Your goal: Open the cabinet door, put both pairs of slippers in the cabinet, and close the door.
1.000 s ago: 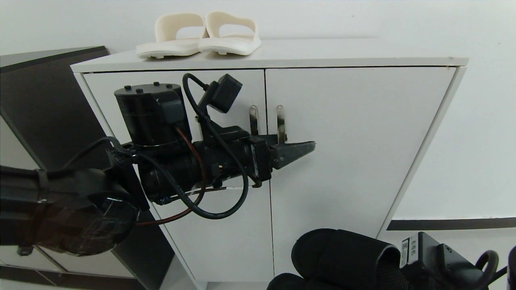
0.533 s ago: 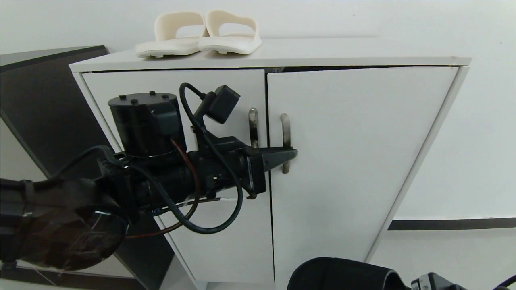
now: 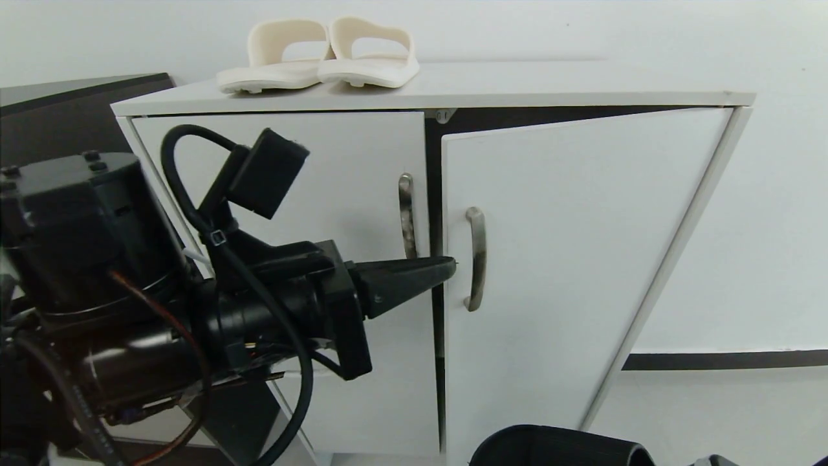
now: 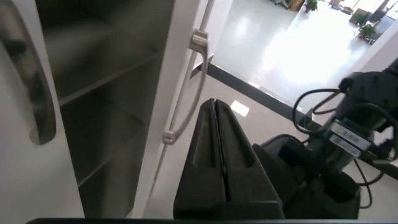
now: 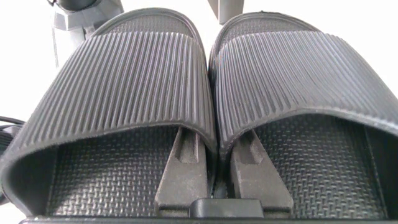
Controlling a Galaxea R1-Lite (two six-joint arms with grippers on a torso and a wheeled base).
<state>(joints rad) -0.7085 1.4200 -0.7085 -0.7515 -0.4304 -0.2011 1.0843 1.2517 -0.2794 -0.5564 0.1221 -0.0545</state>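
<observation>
White flat cabinet door [image 3: 569,259], centre right, stood ajar, its upright curved metal handle [image 3: 475,259] just right of my closed, empty left claw [image 3: 447,265]. My right claw [image 5: 214,180] gripped the black ribbed slippers [image 3: 556,446], bottom edge; cream moulded slippers [image 3: 317,55] lay atop, upper left.

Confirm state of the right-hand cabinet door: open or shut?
Partly open. The right door stands swung out from the left door, a dark gap between them; the left wrist view shows shelves inside.
</observation>
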